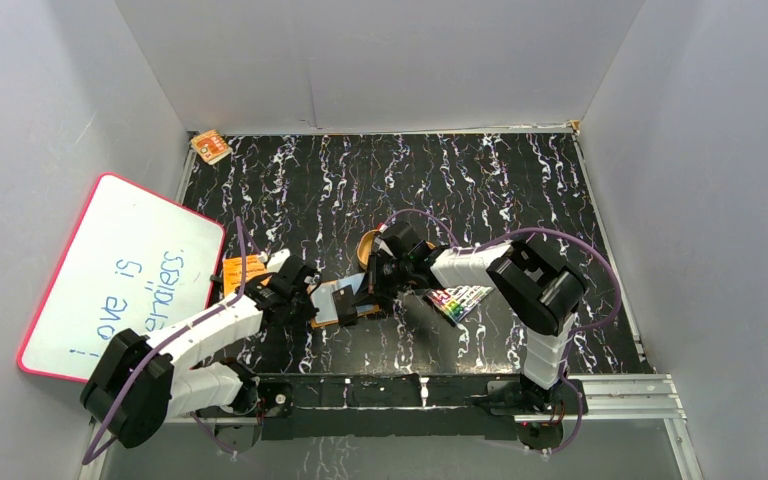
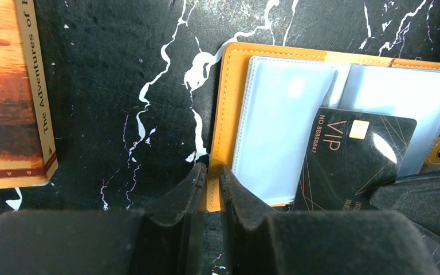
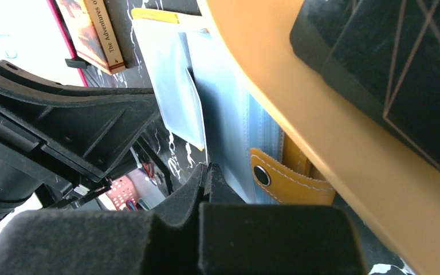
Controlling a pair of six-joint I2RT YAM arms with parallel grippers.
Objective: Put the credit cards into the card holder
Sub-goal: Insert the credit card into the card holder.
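Observation:
The orange card holder (image 2: pixel 227 109) lies open on the black marbled table, its light-blue sleeves up; it also shows in the top view (image 1: pixel 335 303). My left gripper (image 2: pixel 213 175) is shut on its orange left edge. A black VIP credit card (image 2: pixel 349 157) lies slanted across the sleeves. My right gripper (image 1: pixel 377 288) is at that card's near right corner, and in the right wrist view it (image 3: pixel 207 172) is shut beside the snap tab (image 3: pixel 286 180). More black cards (image 3: pixel 389 51) lie in the tan tray (image 3: pixel 321 120).
An orange booklet (image 2: pixel 11 91) lies left of the card holder. A pack of coloured markers (image 1: pixel 460 300) lies to the right. A whiteboard (image 1: pixel 125 275) leans at the left wall. A small orange item (image 1: pixel 210 147) sits at the back left corner.

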